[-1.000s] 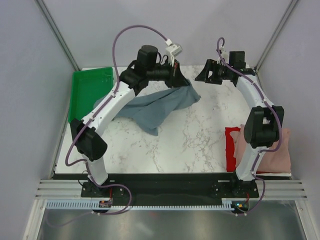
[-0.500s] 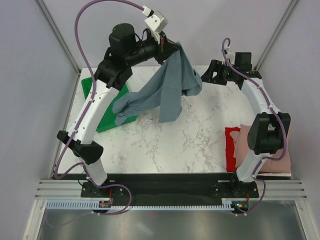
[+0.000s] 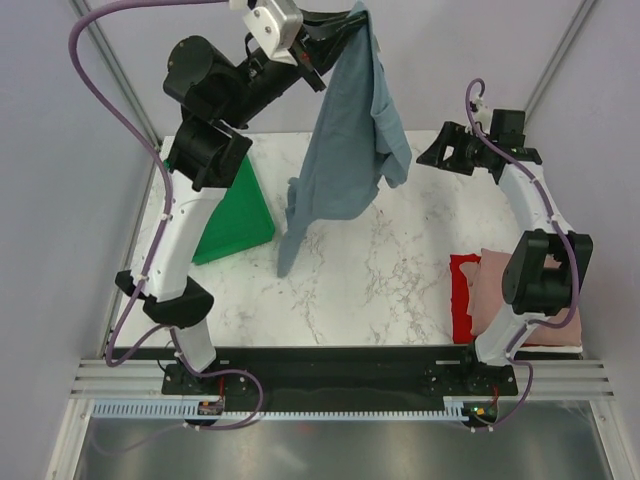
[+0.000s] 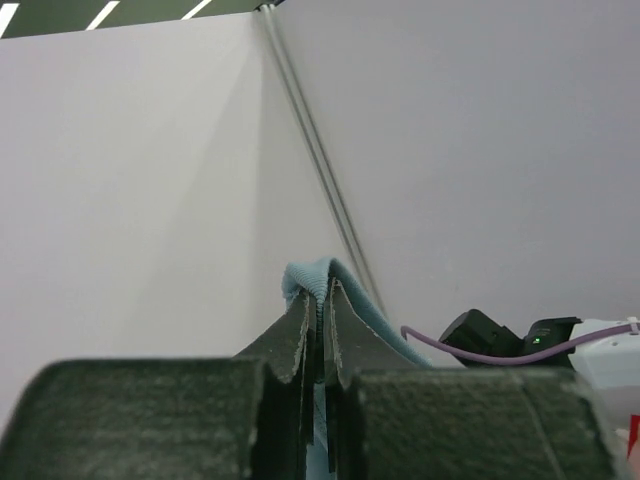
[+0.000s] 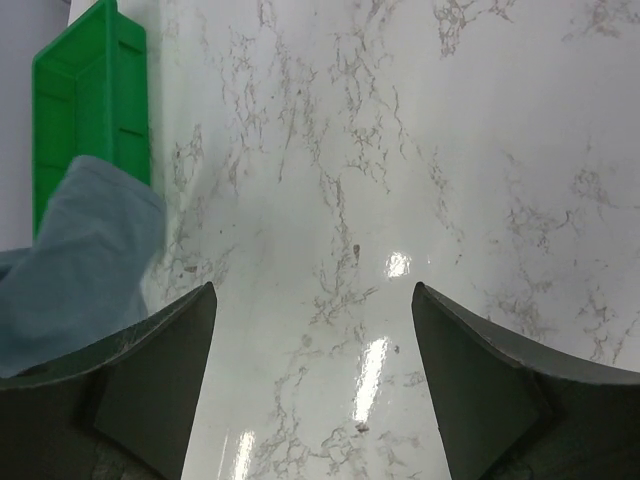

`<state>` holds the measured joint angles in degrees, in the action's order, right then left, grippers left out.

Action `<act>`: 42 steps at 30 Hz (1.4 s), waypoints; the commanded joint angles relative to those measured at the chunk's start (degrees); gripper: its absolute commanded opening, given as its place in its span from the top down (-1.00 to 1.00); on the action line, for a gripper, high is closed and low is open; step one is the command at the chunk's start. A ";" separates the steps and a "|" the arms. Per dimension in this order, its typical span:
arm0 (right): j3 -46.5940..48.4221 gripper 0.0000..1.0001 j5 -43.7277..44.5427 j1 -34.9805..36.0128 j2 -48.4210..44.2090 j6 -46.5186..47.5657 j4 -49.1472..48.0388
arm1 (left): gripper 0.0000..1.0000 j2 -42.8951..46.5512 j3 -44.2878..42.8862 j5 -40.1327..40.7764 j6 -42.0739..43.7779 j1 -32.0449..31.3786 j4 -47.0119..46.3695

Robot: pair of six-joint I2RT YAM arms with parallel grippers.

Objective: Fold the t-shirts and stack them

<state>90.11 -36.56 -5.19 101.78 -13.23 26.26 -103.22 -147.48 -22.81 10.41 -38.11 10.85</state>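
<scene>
Pinching a fold of the slate blue-grey t-shirt (image 3: 350,140) at the top centre of the overhead frame, my left jaws are clamped together on the cloth. The shirt hangs in a long drape over the desk (image 3: 400,270), its lowest tip at middle-left just beside the green tray (image 3: 235,215); whether that tip touches the desk I cannot tell. My right jaws stand wide apart on nothing at upper right, near the hanging shirt's edge, while the dusty pink t-shirt (image 3: 490,300) sits at lower right with the bright red t-shirt (image 3: 462,300) showing along its left side.
</scene>
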 commanded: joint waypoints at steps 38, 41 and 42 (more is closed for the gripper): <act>-5.64 -0.76 1.49 -2.37 -2.64 1.90 -1.65 | 0.15 -15.51 40.08 6.38 8.57 16.66 32.21; -5.20 -0.76 1.84 -2.37 -1.76 2.07 -1.65 | 0.21 -19.82 37.80 6.37 7.17 18.24 34.40; -5.03 -0.76 1.93 -2.37 -1.76 2.07 -1.65 | 0.22 -20.87 37.53 6.72 7.34 18.59 34.41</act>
<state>82.78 -35.20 -7.35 99.50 -12.16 26.11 -122.30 -106.28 -13.82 18.92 -20.71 41.50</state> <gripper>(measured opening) 0.880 0.398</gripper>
